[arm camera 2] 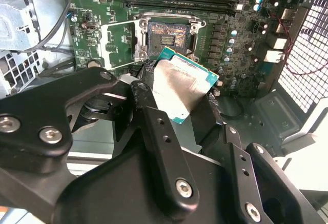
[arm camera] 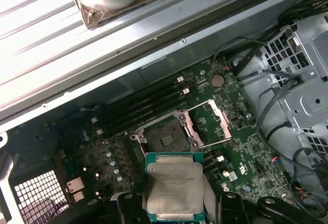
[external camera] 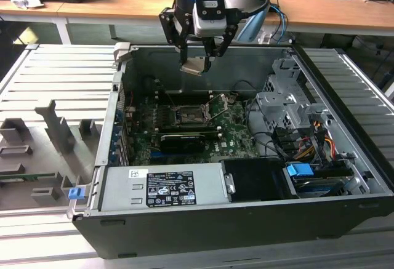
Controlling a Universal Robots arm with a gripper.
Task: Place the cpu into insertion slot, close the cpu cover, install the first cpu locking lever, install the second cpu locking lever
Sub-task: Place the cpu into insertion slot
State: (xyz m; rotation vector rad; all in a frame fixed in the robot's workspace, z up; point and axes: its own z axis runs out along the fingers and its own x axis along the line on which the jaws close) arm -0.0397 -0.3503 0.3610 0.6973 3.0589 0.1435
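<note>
step 1, cpu placement, not yet done | gripper closed on the cpu, chip tilted, clear above the motherboard | insertion slot bare, 6 o'clock of chip in exterior view; cpu cover open at its 3 o'clock | seating likely calls for levelling the chip and squaring it to the slot

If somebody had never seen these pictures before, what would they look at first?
Probably the black gripper hanging over the open computer case, pinching the cpu, a little shiny square chip. Below it on the green board, in the first wrist view, the insertion slot sits empty, with the cpu cover flipped open beside it.
</note>
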